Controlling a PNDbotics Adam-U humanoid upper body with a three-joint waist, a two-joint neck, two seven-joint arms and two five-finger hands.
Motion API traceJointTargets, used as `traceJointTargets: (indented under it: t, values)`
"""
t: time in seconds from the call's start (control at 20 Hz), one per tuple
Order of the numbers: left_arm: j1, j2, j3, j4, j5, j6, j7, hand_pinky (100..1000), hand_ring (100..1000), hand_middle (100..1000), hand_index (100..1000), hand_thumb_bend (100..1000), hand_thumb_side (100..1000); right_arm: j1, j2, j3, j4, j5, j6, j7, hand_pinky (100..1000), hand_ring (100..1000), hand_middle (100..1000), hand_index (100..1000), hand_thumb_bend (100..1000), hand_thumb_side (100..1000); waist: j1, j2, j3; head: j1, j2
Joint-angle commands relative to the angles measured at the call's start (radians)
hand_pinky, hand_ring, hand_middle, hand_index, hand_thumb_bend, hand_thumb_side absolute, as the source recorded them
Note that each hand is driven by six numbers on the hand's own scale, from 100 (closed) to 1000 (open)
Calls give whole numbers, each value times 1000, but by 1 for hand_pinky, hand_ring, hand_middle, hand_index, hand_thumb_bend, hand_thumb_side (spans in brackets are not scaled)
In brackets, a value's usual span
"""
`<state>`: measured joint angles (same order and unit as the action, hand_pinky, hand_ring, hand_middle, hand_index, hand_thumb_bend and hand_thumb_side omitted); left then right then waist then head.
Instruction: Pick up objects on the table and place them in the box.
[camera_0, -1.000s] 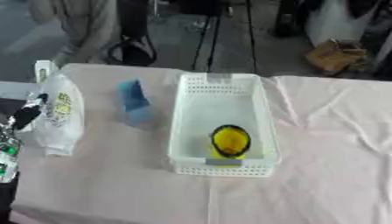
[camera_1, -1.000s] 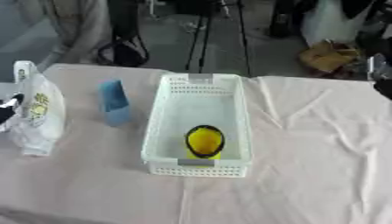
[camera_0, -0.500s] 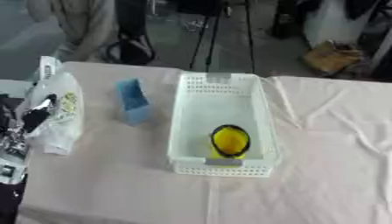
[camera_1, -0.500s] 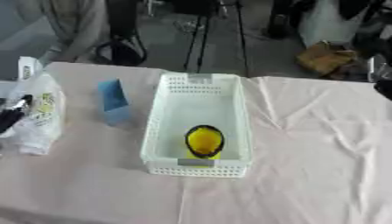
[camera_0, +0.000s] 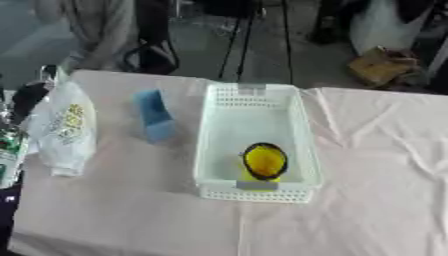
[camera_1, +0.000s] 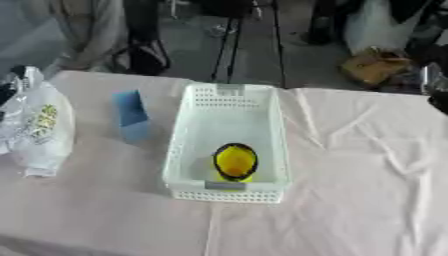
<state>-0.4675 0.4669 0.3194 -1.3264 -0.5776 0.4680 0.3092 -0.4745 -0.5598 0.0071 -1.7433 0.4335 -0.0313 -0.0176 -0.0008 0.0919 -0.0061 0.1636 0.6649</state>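
One yellow round object (camera_0: 264, 161) inside the white box (camera_0: 255, 102), near end.

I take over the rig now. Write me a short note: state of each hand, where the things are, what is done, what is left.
Left hand: at the table's left edge, against the white bag; whether its fingers hold the bag cannot be told.
Right hand: only a dark part shows at the right edge in the right eye view; fingers unclear.
Done: the yellow object lies in the white box, near its front end.
Left: the white bag and the blue object, both on the table left of the box.
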Motion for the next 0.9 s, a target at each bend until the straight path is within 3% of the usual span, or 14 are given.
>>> traceJointTargets:
  t: [0.05,0.9]
  values:
    - [-19,38,-2,26,-13,0,-12,699,728,737,927,813,621,-13,-19,-6,-6,-9,-2,2,615,679,810,887,100,438,2,-15,-1,2,-6]
    - [-33,40,-37,267,-16,-33,-26,704,728,739,924,816,682,-17,-16,-2,-10,-14,-5,7,616,680,810,888,100,438,-4,-7,-14,11,-7]
